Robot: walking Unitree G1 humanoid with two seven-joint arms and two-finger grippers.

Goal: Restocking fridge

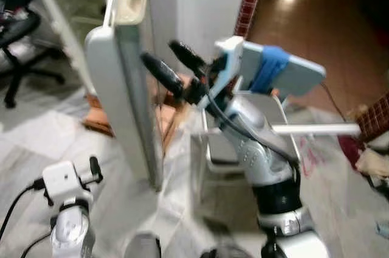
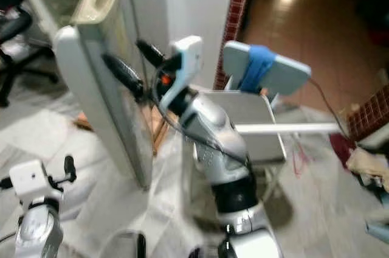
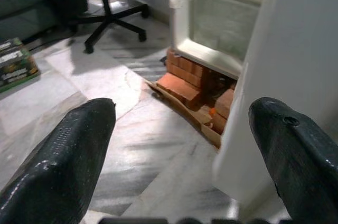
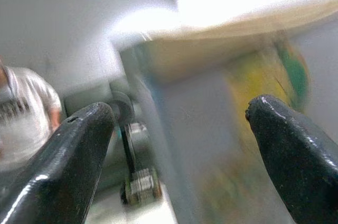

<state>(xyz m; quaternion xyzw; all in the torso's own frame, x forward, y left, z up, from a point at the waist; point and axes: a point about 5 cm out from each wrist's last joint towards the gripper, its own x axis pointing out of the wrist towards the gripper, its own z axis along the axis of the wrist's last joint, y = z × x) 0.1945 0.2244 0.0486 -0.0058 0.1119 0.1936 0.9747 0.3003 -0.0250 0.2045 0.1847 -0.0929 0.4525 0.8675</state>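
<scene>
A pale marble floor [image 1: 36, 148] runs beneath a white fridge whose door [image 1: 124, 106] stands swung open edge-on toward the camera, its cream inner liner visible at the top. The robot's right hand [image 1: 167, 63] is raised at the door's edge, its two black fingers [image 1: 159, 72] spread wide apart and empty, one fingertip close against the door; whether it touches cannot be told through the blur. The left hand [image 1: 92, 170] hangs low near the floor, and its wrist view shows its fingers [image 3: 68, 155] also wide apart with nothing between them. That same view looks into the fridge's open lower compartment [image 3: 222, 18], which sits raised on a stack of red bricks [image 3: 185, 81]. A black office chair [image 1: 18, 39] stands well to the left. Behind the right arm are a white stool [image 2: 255, 124] and a grey panel wrapped with a blue band [image 2: 258, 66]. In the blurred right wrist view a person in a light shirt [image 4: 24, 113] stands in the background.
</scene>
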